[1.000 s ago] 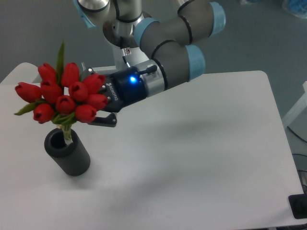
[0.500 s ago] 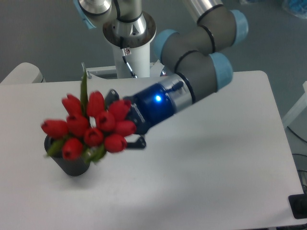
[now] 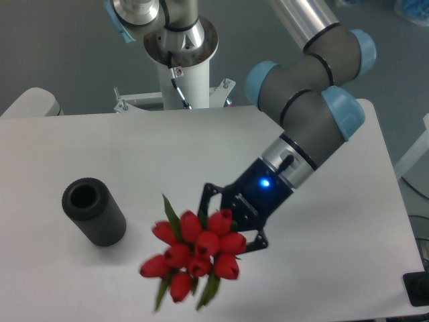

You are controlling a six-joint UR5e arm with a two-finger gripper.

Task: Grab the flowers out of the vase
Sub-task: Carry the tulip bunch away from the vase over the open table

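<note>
The flowers (image 3: 194, 258), a tight bunch of red tulip buds with green leaves, hang in the air over the front middle of the table, blurred by motion. My gripper (image 3: 231, 225) is shut on the bunch from its right side; the stems are hidden behind the buds and the fingers. The vase (image 3: 93, 211), a matte black cylinder, stands at the left of the table with its round mouth showing nothing inside. The flowers are well to the right of the vase and apart from it.
The white table (image 3: 335, 268) has its right edge near the arm's elbow. The robot's white base post (image 3: 181, 64) rises behind the table's back edge. A dark object (image 3: 419, 288) sits at the lower right corner off the table.
The flowers have come out of the vase and moved right and toward the front with the gripper. The vase now stands without them, in the same spot.
</note>
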